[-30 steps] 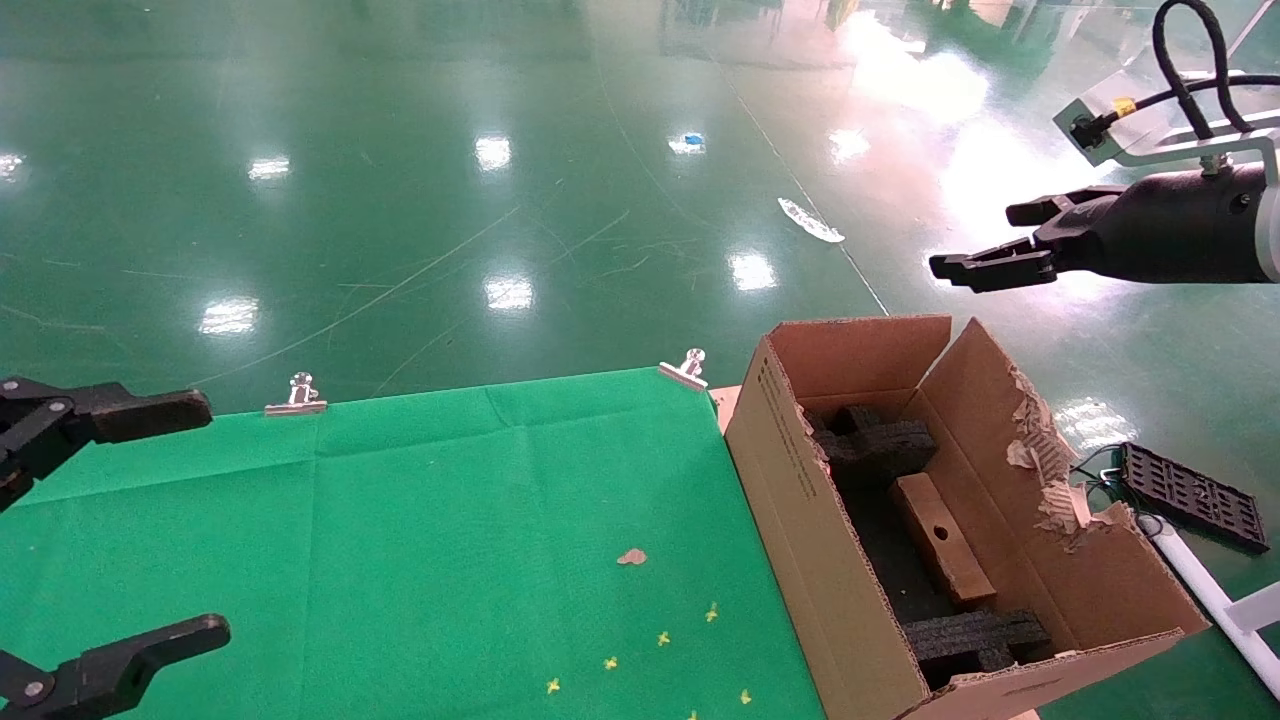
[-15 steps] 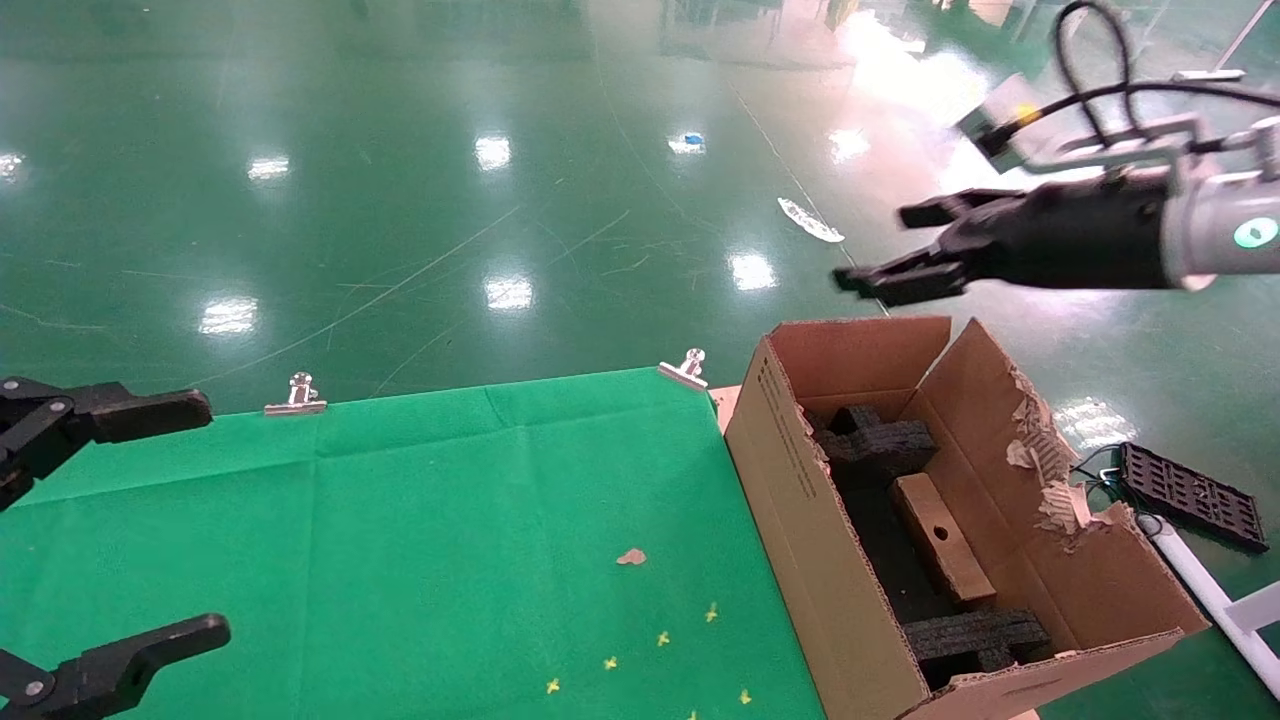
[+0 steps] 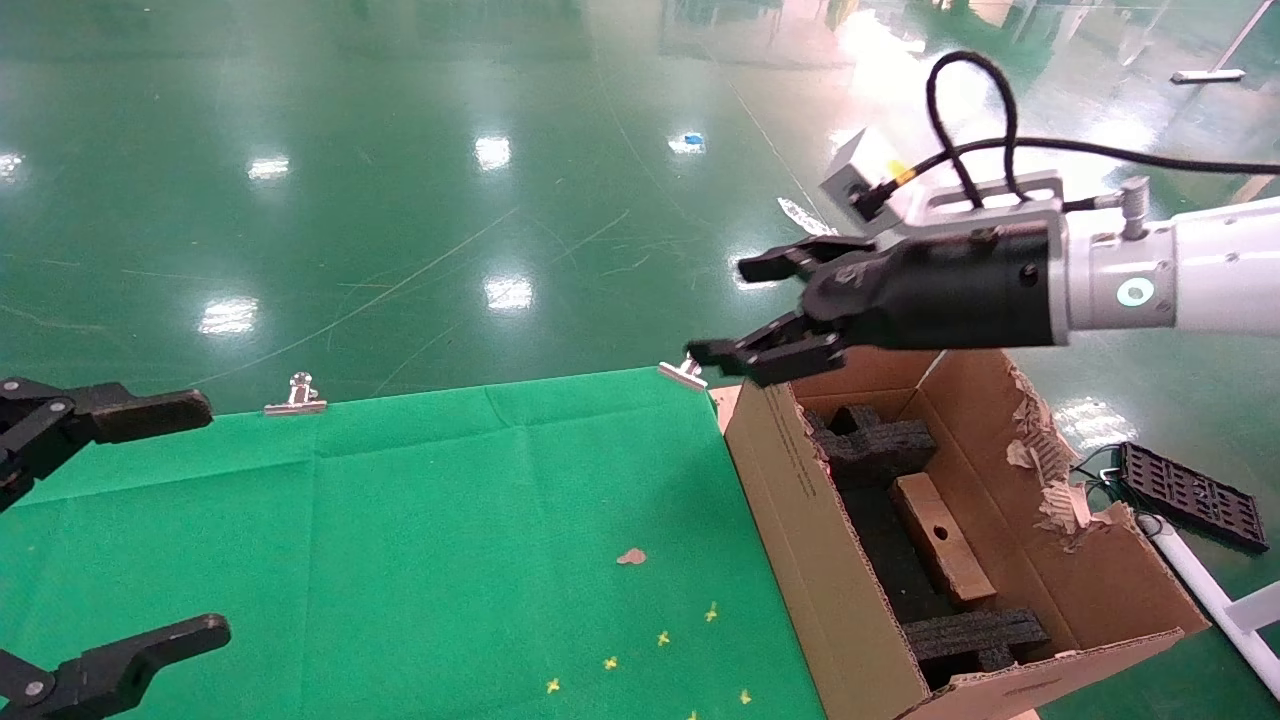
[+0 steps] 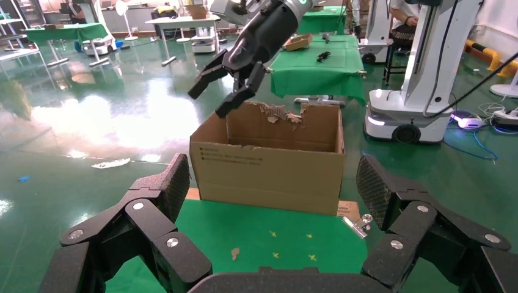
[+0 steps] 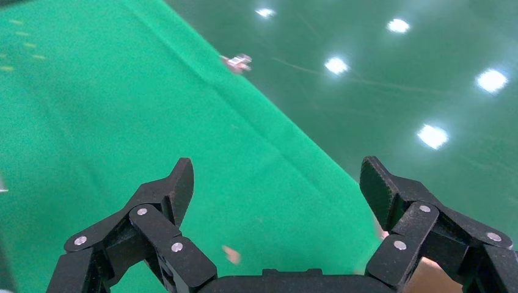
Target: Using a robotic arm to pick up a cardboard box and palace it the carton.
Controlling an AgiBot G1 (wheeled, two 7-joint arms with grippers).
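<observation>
The small brown cardboard box [image 3: 942, 540] with a round hole lies inside the carton [image 3: 800, 520], between black foam pieces [image 3: 885, 445]. The carton stands open at the right edge of the green-clothed table [image 3: 400, 530]; it also shows in the left wrist view [image 4: 269, 165]. My right gripper [image 3: 735, 310], on the white robotic arm [image 3: 1190, 275], is open and empty, in the air over the carton's far left corner; it shows in the left wrist view [image 4: 223, 91] too. My left gripper [image 3: 150, 520] is open and empty at the table's left edge.
Metal clips [image 3: 296, 396] [image 3: 686, 370] hold the cloth at the table's far edge. A brown scrap [image 3: 631, 557] and small yellow marks [image 3: 663, 638] lie on the cloth. A black grid part [image 3: 1185, 495] and a white tube [image 3: 1215, 600] lie on the floor right of the carton.
My right gripper has swung left, from high right of the carton to over its far left corner. It stays open. The left gripper has not moved.
</observation>
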